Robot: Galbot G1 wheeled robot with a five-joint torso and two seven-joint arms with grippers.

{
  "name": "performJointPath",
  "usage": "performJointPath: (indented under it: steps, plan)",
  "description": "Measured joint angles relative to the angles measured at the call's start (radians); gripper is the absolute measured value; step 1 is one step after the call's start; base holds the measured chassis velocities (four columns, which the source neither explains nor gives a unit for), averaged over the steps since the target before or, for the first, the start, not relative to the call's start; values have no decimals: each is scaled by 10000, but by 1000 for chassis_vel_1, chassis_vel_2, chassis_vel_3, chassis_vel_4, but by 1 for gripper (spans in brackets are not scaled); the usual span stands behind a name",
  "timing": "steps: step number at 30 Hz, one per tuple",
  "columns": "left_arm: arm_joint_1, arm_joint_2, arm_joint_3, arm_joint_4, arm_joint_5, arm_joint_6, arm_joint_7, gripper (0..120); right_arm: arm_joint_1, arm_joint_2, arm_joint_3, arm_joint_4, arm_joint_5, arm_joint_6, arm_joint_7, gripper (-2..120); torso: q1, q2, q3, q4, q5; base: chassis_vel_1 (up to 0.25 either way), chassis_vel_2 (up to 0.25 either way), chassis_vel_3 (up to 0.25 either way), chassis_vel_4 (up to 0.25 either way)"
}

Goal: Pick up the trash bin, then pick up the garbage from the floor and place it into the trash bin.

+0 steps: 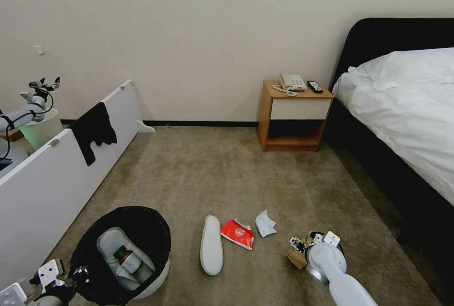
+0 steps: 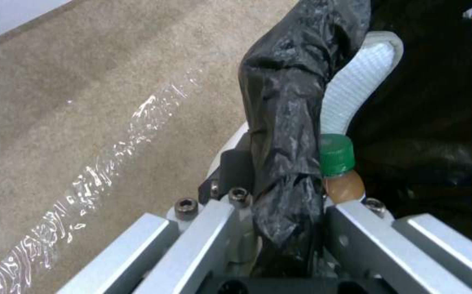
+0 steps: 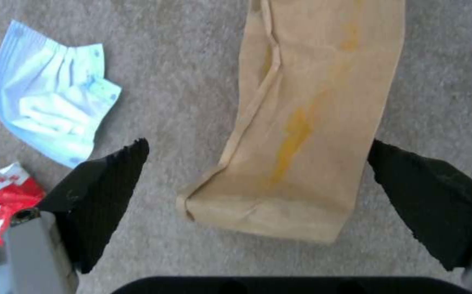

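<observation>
The trash bin, white with a black bag over its rim, is at the lower left of the head view. My left gripper is shut on its rim. Inside lie a white slipper and a green-capped bottle. On the beige floor lie garbage: a white slipper, a red packet, a pale-blue mask and a brown paper bag. My right gripper hangs open low over the bag, one finger on each side of it.
A wooden nightstand with a phone stands against the far wall. A bed runs along the right. A white panel with a black cloth slants along the left, a pale green-glowing bin behind it.
</observation>
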Motion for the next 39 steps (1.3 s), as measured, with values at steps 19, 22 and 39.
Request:
performJointPath:
  steps: [19,22,39]
  plan:
    - [65,41,104,56,99,0,69,1,440,453,-27,-1452,-748,397,-542,78,0,0,0,-1,-1,0,0,0,0]
    - [59,52,104,56,99,1,70,1,409,458,-50,-1465,-867,460,-577,68,0,0,0,0,0,0,0,0,0]
    - [-12,-13,249,109,173,0,92,1,-126,18,-164,-640,-1318,747,-683,8,0,0,0,-1,0,0,0,0,0]
